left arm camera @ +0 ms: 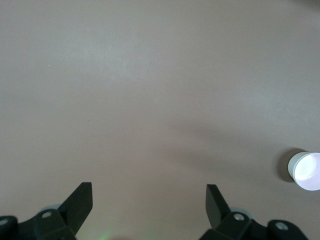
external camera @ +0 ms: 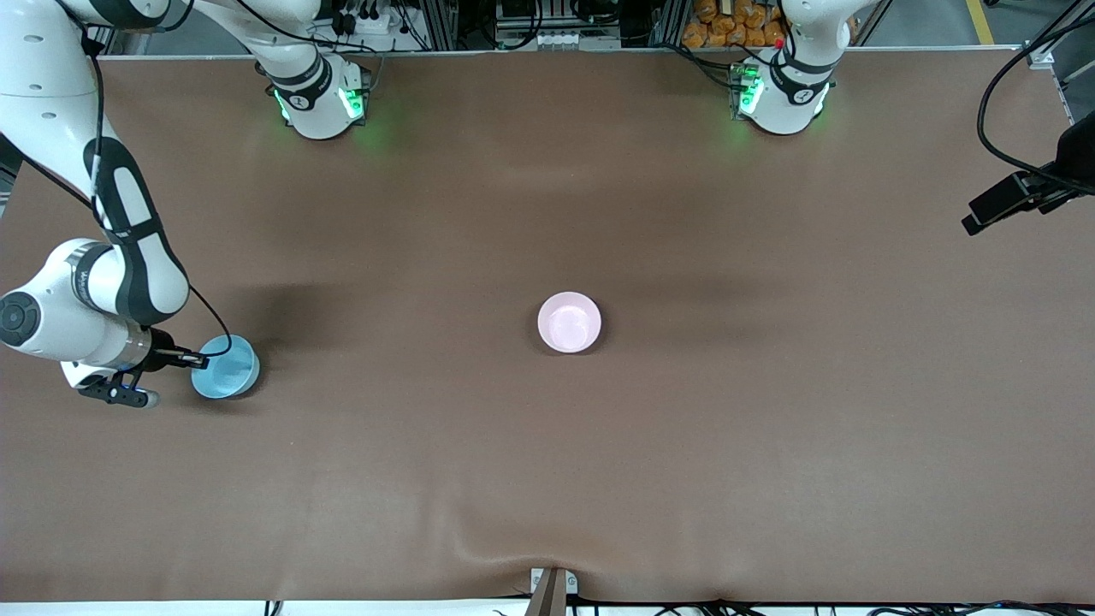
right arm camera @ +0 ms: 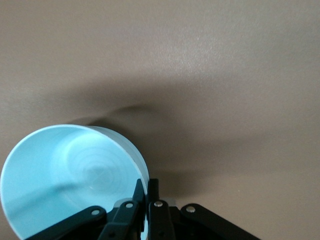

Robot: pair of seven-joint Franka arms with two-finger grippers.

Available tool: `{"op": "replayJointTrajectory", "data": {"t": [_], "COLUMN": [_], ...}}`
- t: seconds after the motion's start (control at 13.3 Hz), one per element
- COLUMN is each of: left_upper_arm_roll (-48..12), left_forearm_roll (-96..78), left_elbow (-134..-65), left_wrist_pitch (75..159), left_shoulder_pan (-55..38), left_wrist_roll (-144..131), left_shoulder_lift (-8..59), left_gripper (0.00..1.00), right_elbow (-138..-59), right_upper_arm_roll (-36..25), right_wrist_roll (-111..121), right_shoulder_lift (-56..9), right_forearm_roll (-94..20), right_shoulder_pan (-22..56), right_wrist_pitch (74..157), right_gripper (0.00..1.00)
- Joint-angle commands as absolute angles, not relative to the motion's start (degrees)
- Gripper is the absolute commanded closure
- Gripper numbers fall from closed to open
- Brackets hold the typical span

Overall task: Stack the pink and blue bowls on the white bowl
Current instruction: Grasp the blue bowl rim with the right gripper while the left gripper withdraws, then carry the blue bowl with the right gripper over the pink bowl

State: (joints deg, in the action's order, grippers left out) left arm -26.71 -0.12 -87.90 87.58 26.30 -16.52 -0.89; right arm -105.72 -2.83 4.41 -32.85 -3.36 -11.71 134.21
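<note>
Right gripper [external camera: 198, 360] pinches blue bowl's [external camera: 227, 368] rim, lifted.

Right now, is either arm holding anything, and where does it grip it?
The right gripper pinches the blue bowl by its rim. The left gripper is open and holds nothing.

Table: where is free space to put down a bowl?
The brown table is bare between the blue bowl and the pink bowl, and from the pink bowl toward the left arm's end. Only the right arm's end is crowded: the right gripper pinches the blue bowl's rim. The left gripper is open.
</note>
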Motion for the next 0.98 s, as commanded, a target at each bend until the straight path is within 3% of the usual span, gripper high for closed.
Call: {"op": "replayJointTrajectory", "data": {"t": [0.0,0.45,0.6,0.9], "left_upper_arm_roll": [-27.2,-27.0,-14.9,-7.0], "left_forearm_roll": [-0.9,-0.4,0.4,0.9], "left_elbow": [-86.9,-86.3,-85.2,-84.7], "left_wrist_pitch": [86.3,87.4,87.6,86.6], "left_shoulder_pan": [26.8,24.5,12.9,2.9], "left_wrist_roll": [-14.3,-13.8,-13.5,-13.8], "left_shoulder_lift": [-1.1,-0.5,0.2,2.0], "left_gripper": [0.0,0.0,0.0,0.0], "right_elbow": [-105.8,-105.7,-105.5,-105.3], "right_upper_arm_roll": [-2.4,-2.3,-2.1,0.3], "right_wrist_roll": [4.0,4.6,4.5,3.9], "right_shoulder_lift": [-31.8,-25.1,-23.0,-20.3], "right_forearm_roll": [-3.2,-3.2,-3.3,-3.3], "right_shoulder_pan": [-13.2,-13.4,-12.7,-10.6], "right_wrist_pitch": [134.7,131.2,128.1,125.6], "right_gripper": [1.0,1.0,1.0,1.0]}}
